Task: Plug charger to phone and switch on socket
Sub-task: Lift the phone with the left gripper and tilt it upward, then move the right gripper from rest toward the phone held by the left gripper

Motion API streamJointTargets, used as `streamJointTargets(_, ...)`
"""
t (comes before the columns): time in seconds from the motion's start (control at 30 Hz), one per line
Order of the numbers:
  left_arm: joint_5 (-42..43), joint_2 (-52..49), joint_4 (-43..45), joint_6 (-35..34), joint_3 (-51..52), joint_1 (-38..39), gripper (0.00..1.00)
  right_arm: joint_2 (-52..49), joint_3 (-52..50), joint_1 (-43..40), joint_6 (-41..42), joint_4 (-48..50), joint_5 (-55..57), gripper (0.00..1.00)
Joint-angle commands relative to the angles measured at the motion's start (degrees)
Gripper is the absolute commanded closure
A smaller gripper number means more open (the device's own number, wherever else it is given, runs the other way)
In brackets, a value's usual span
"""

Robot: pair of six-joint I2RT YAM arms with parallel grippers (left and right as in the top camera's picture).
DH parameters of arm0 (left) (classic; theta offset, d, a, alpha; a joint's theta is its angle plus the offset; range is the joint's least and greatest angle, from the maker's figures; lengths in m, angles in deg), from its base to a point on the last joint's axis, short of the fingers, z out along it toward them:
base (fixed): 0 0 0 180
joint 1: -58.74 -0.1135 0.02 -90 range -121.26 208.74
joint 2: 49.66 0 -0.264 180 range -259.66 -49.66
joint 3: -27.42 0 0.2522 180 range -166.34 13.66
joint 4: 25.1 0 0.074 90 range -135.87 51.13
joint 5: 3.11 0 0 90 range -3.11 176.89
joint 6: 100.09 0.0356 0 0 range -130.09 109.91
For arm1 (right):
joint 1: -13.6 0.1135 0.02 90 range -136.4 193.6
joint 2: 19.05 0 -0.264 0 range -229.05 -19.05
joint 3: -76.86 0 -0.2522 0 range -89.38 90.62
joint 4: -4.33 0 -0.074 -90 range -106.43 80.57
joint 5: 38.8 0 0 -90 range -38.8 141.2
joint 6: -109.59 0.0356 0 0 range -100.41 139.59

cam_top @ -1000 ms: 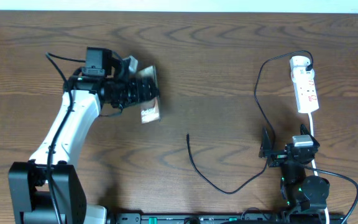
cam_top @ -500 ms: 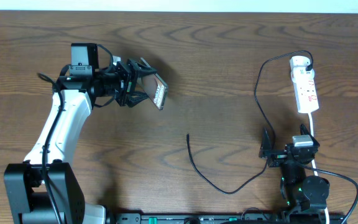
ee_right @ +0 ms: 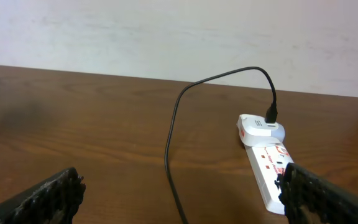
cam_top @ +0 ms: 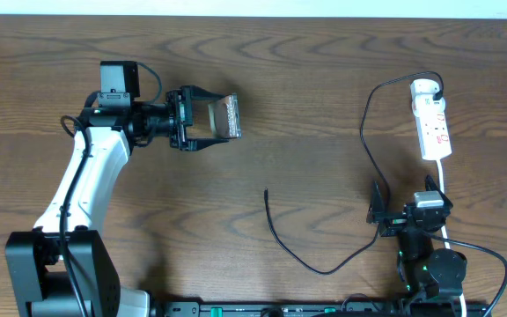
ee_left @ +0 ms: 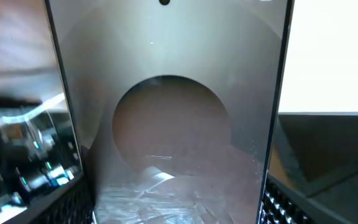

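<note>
My left gripper (cam_top: pixel 211 120) is shut on the phone (cam_top: pixel 225 117) and holds it above the table at the upper left. In the left wrist view the phone (ee_left: pixel 166 112) fills the frame between the two fingers, glossy, with a round reflection. The charger (cam_top: pixel 315 264) is a thin black cable; its free tip lies mid-table and its far end is plugged into the socket (cam_top: pixel 432 119) at the upper right. My right gripper (cam_top: pixel 403 216) is open and empty, low at the right. In the right wrist view the cable (ee_right: pixel 173 137) runs to the socket (ee_right: pixel 269 168).
A thick white cord (cam_top: pixel 444 189) runs from the socket down past my right arm. The table's far edge (cam_top: pixel 253 18) meets a white wall.
My left gripper has rotated with the phone, turning it from lying on its long side to standing nearly upright. The right arm and cable have not moved.
</note>
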Motion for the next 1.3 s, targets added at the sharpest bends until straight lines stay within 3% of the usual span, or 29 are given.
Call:
streamJointTargets(0.0, 7.6, 1.8, 0.2, -7.7, -1.9, -0.3, 0.93, 0.2, -0.1, 0.3, -0.7, -0.2, 0.4, 0.01)
streamJointTargets(0.27, 8.2, 1.8, 0.7, -12.5, -1.9, -0.3, 0.93, 0.2, -0.1, 0.3, -0.7, -0.2, 0.4, 0.01)
streamJointTargets(0.67, 4.4, 1.8, 2.3, -11.6, -1.9, -0.3, 0.93, 0.2, -0.1, 0.3, -0.7, -0.2, 0.4, 0.01)
streamJointTargets(0.87, -7.4, 1.8, 0.1, -2.3, -1.7, -0.1, 0.93, 0.2, -0.1, 0.3, -0.7, -0.2, 0.6, 0.01)
streamJointTargets(1.07, -27.7, 1.7, -14.2, 7.6, -1.6, 1.0, 0.93, 0.2, -0.1, 0.3, -0.4, -0.2, 0.2, 0.01)
streamJointTargets(1.13, -33.5, 1.7, -17.1, 9.2, -1.6, 1.4, 0.93, 0.2, -0.1, 0.3, 2.8, -0.2, 0.2, 0.01)
streamJointTargets(1.27, -44.0, 1.7, -21.9, 10.6, -1.6, 2.5, 0.93, 0.2, -0.1, 0.3, 18.1, -0.2, -0.1, 0.01)
